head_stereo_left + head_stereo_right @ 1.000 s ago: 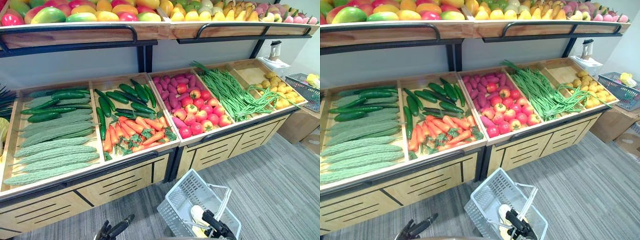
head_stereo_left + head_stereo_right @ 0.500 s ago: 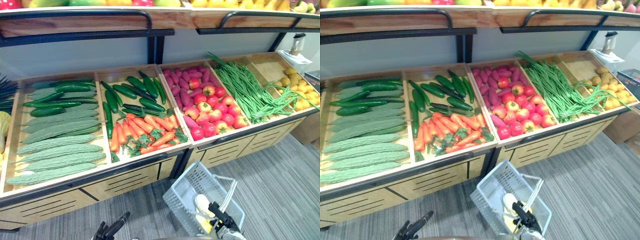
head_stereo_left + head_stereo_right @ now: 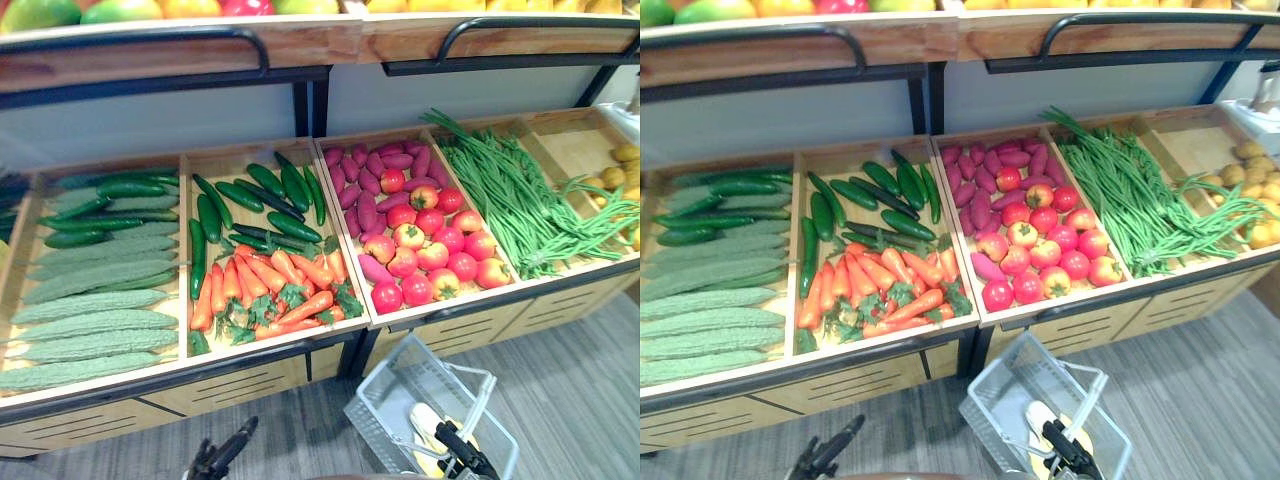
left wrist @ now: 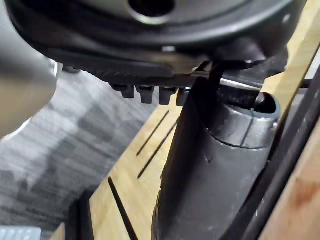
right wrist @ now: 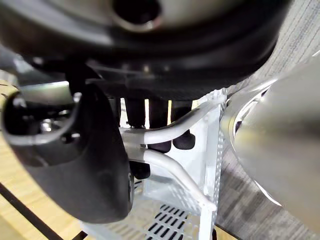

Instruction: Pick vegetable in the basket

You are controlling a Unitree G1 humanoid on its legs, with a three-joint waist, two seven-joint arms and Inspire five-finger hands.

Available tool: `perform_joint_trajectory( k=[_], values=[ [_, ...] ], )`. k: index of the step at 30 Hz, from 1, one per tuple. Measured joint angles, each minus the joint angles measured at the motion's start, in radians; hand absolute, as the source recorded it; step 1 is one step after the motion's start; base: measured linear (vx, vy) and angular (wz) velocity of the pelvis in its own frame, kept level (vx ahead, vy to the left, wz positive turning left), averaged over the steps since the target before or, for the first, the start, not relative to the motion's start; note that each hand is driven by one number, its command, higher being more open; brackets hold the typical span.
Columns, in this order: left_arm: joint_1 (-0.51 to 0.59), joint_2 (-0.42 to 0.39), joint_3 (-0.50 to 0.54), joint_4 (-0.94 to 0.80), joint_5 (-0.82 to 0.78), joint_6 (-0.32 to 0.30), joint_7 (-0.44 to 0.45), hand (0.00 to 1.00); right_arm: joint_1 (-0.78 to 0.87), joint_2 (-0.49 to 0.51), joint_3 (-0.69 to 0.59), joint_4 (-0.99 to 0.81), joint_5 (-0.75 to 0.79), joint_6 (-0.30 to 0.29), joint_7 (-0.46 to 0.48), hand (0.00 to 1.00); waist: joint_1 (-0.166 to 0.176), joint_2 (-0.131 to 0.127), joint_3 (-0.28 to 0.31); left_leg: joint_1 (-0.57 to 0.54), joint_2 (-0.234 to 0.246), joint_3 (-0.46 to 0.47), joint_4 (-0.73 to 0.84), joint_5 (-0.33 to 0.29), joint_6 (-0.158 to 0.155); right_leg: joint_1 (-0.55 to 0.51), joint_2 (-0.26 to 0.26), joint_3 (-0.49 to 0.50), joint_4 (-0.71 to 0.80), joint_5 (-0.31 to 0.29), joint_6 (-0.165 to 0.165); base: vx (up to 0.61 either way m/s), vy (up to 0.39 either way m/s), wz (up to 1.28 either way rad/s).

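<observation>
Pale grey-blue plastic basket (image 3: 430,405) hangs from the robot's right hand (image 3: 462,462), fingers curled tight round the two handles (image 5: 170,130), just off the front edge of the wooden stand (image 3: 300,352), below the tomato compartment. Something pale yellow (image 3: 428,432) already lies in it, can't tell what. The left hand (image 3: 222,458) sits low in front of the carrot compartment, fingers loose and apart, nothing in them. What's changed over the last second is really just the viewpoint: the whole scene has slid and the bins look bigger, with the fruit shelf on top mostly cut off, so I'd say the head has moved in and dipped, not the veg. Carrots (image 3: 270,290), dark cucumbers (image 3: 250,190), bumpy pale gourds (image 3: 90,320), tomatoes (image 3: 430,250) and green beans (image 3: 510,195) all lie untouched in their compartments. So it's still lining up, no pick started yet. My guess is that the free left hand does the reaching, and the carrots are nearest to it.
</observation>
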Motion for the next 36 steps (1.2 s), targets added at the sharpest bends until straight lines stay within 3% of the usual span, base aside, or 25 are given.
perform_joint_trajectory(
  k=[1,3,6,8,12,19,23,24,25,26,27,28,29,30,34,36],
  values=[
    [-0.002,0.001,-0.011,-0.003,0.0,-0.005,-0.001,1.0,-0.004,-0.01,0.001,0.021,0.0,0.008,0.0,0.0,-0.001,0.0,0.0,-0.008,-0.009,0.0,0.002,-0.01,-0.017,0.024,0.011,-0.001,-0.011,-0.017,-0.03,0.1,-0.209,0.44],
    [0.0,0.009,-0.034,-0.002,0.0,-0.005,0.015,1.0,-0.016,-0.023,0.0,0.039,0.0,0.013,-0.002,0.0,-0.005,-0.001,0.0,0.0,-0.026,0.032,-0.058,0.012,0.005,0.031,0.028,-0.004,-0.008,-0.024,-0.042,0.06,-0.112,0.34],
    [-0.001,0.021,-0.046,-0.002,0.0,-0.003,0.031,1.0,-0.004,-0.027,-0.006,0.039,0.002,0.034,-0.015,0.0,-0.008,-0.008,-0.006,0.026,-0.028,0.036,-0.136,0.045,-0.001,0.031,0.046,0.007,-0.001,-0.028,-0.049,0.07,-0.026,0.38],
    [0.024,0.038,-0.045,0.001,0.0,-0.002,0.067,1.0,-0.004,-0.021,-0.026,0.04,0.001,0.069,-0.023,0.0,-0.003,-0.03,-0.017,0.036,-0.035,0.051,-0.136,0.045,-0.002,0.032,0.044,0.037,0.008,-0.029,-0.05,0.06,-0.001,-0.07],
    [0.066,0.049,-0.031,0.001,-0.013,-0.003,0.118,1.0,0.016,0.018,-0.044,0.037,-0.015,0.083,-0.023,0.0,0.001,-0.058,-0.036,0.063,-0.049,0.068,-0.135,0.044,-0.003,0.033,0.028,0.072,0.041,-0.029,-0.05,0.05,0.018,-0.08],
    [0.079,0.025,0.055,0.001,-0.128,-0.044,0.17,1.0,0.036,0.036,-0.079,0.018,-0.029,0.078,-0.021,0.0,0.025,-0.055,-0.053,0.081,-0.046,0.103,-0.132,0.042,-0.007,0.036,0.022,0.086,0.049,-0.009,-0.04,0.04,-0.017,-0.06],
    [0.081,-0.013,0.092,0.001,-0.297,-0.161,0.183,1.0,0.048,0.034,-0.079,0.012,-0.041,0.074,-0.019,0.0,0.03,-0.034,-0.062,0.081,-0.033,0.106,-0.129,0.042,-0.007,0.052,0.029,0.071,0.031,0.004,-0.033,0.06,-0.088,0.06],
    [0.08,-0.021,0.094,-0.002,-0.378,-0.228,0.184,1.0,0.06,0.035,-0.078,-0.005,-0.041,0.075,-0.018,0.0,0.034,-0.032,-0.068,0.08,-0.027,0.107,-0.122,0.044,-0.009,0.052,0.03,0.059,0.043,0.008,-0.033,0.06,-0.08,0.08],
    [0.078,-0.024,0.099,-0.005,-0.403,-0.254,0.185,1.0,0.064,0.035,-0.078,-0.007,-0.041,0.074,-0.017,0.0,0.037,-0.029,-0.068,0.079,-0.024,0.108,-0.115,0.045,-0.009,0.049,0.029,0.055,0.06,0.008,-0.032,0.08,-0.121,0.11],
    [0.076,-0.028,0.117,-0.013,-0.451,-0.306,0.185,1.0,0.07,0.031,-0.079,-0.01,-0.041,0.074,-0.017,0.0,0.037,-0.011,-0.061,0.08,-0.008,0.11,-0.09,0.047,-0.009,0.022,0.026,0.052,0.142,0.012,-0.032,0.07,-0.139,-0.03],
    [0.054,-0.038,0.157,-0.023,-0.496,-0.367,0.196,1.0,0.072,0.029,-0.086,-0.034,-0.04,0.068,-0.016,0.0,0.042,0.014,-0.055,0.088,0.036,0.123,-0.062,0.047,-0.009,-0.061,0.036,0.056,0.276,-0.02,-0.019,0.06,-0.171,-0.08],
    [0.048,-0.039,0.205,-0.028,-0.524,-0.425,0.202,1.0,0.077,0.03,-0.081,-0.056,-0.04,0.07,-0.011,0.0,0.042,0.03,-0.063,0.083,0.065,0.136,-0.048,0.047,-0.01,-0.048,0.08,0.051,0.09,-0.081,-0.008,0.03,-0.174,-0.16],
    [0.047,-0.028,0.24,-0.037,-0.538,-0.463,0.205,1.0,0.08,0.04,-0.076,-0.064,-0.04,0.072,-0.005,0.0,0.045,0.014,-0.065,0.08,0.063,0.148,-0.041,0.053,-0.021,-0.015,0.091,0.052,-0.114,-0.002,-0.036,0.02,-0.172,-0.11],
    [0.032,-0.003,0.289,-0.041,-0.562,-0.518,0.202,1.0,0.08,0.057,-0.078,-0.057,-0.041,0.071,0.006,0.0,0.043,-0.01,-0.056,0.081,0.067,0.149,-0.022,0.037,-0.038,-0.002,0.084,0.041,-0.209,0.147,-0.046,0.11,-0.204,0.11],
    [0.032,-0.049,0.314,-0.049,-0.57,-0.596,0.226,1.0,0.101,0.003,-0.078,-0.039,-0.046,0.077,0.0,0.0,0.047,0.045,-0.071,0.09,0.034,0.162,-0.114,0.056,-0.033,0.002,0.087,0.009,-0.212,0.15,-0.053,0.09,-0.022,0.21],
    [0.034,-0.047,0.353,-0.088,-0.568,-0.64,0.253,1.0,0.098,0.004,-0.077,-0.039,-0.046,0.081,0.0,0.0,0.05,0.054,-0.072,0.096,0.024,0.163,-0.13,0.057,-0.033,0.003,0.082,0.005,-0.212,0.149,-0.05,0.0,0.074,0.1]
  ],
)
